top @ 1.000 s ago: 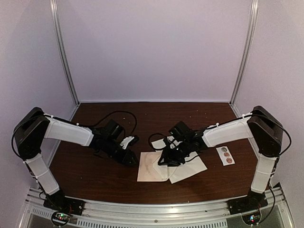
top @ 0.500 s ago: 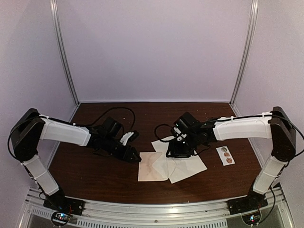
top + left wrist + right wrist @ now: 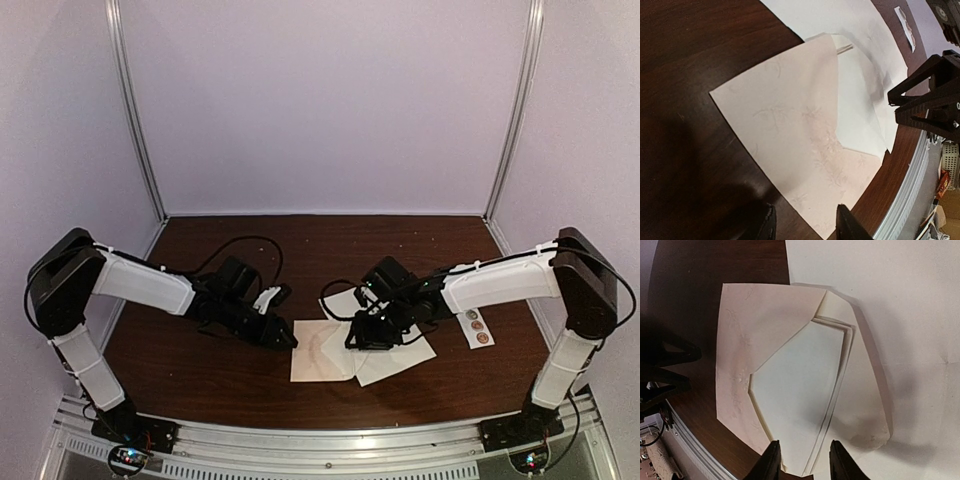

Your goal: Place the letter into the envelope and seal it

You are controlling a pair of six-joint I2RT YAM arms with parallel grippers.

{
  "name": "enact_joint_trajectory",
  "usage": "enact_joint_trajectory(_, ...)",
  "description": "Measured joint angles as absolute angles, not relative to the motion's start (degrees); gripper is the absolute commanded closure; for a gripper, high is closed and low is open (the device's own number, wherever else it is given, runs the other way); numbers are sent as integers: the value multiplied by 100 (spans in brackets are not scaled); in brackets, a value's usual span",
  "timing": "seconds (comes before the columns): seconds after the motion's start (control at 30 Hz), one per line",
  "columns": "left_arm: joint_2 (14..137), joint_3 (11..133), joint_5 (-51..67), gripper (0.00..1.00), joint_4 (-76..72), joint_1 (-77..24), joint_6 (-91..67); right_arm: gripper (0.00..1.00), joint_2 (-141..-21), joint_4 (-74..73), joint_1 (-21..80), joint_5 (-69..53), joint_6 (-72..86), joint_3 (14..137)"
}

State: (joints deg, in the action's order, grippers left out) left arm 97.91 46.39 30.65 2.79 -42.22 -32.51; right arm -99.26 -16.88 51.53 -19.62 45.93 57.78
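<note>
Envelope [image 3: 755, 330] flap's open; letter [image 3: 900, 315] lies flat outside, partly under it. You've got inserting & sealing left. Left gripper [image 3: 805, 222] & right gripper [image 3: 804, 460]: both 1/2 open, empty.

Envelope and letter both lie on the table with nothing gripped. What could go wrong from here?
1. The letter lies unfolded and is wider than the envelope; as it is, it looks unlikely to fit.
2. The envelope's flap rests on the letter, so pulling the sheet may drag the envelope along.
3. The envelope's corner sits close to the left end effector; a nudge could shift it.
</note>
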Motion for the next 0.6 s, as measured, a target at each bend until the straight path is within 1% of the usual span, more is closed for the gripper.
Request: enact_joint_trajectory(0.6, 10154, 4639, 3218, 60, -3, -4268, -3264, 68, -10335, -1339, 5166, -2060, 4654, 5778)
